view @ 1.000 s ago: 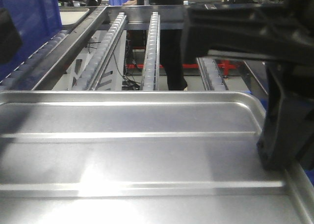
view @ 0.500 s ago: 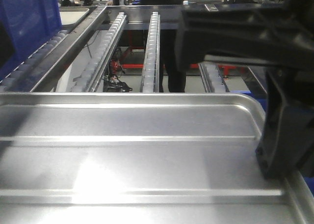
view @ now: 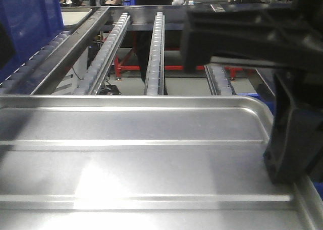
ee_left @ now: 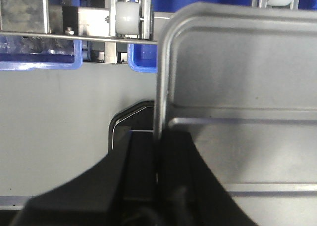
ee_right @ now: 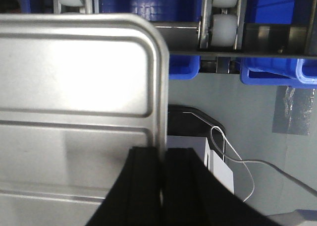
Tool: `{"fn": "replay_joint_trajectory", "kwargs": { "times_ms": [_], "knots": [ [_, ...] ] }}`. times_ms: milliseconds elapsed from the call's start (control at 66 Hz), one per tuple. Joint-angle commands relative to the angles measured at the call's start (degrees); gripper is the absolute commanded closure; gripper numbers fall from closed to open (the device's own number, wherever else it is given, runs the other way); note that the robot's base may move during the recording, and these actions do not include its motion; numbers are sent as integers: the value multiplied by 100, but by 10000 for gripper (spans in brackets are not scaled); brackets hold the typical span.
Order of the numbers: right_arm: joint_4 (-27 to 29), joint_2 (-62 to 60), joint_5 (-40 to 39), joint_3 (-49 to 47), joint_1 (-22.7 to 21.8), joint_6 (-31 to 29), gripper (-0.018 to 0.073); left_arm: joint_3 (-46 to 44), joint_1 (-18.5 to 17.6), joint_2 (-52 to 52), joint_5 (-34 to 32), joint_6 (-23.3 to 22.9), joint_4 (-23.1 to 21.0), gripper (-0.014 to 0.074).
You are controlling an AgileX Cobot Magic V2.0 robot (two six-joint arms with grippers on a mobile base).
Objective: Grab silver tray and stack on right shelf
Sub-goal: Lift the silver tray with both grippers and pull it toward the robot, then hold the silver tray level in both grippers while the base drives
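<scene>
The silver tray point(view: 151, 159) filled the lower half of the front view, lying level with its two long ridges running across its floor. It hung between the two arms, above a grey floor in both wrist views. Its far rim sat in front of the near end of the right shelf point(view: 155, 53); whether it touched the rack could not be told. The shelf's roller rails ran away from the camera, with a red crossbar point(view: 171, 67) low behind them. A blue bin point(view: 25, 23) stood at the far left, and more blue bins point(ee_right: 277, 67) showed under the rack frame.

The right gripper point(ee_right: 162, 161) was clamped on the tray's right rim, one black finger inside and one outside. The left gripper point(ee_left: 157, 151) pinched the left rim the same way. White rollers point(ee_left: 130, 19) sat in their steel brackets just beyond the tray's corners. A thin white cable point(ee_right: 233, 159) looped beside the right gripper.
</scene>
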Motion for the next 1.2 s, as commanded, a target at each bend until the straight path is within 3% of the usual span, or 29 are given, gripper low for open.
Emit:
{"fn": "replay_joint_trajectory", "kwargs": {
  "times_ms": [0,1182],
  "knots": [
    [-314,-163,413,-102,-29,-23,496,-109,-40,-105,377,63,256,695],
    [-314,-163,413,-102,-29,-23,496,-109,-40,-93,377,63,242,694]
  ]
}}
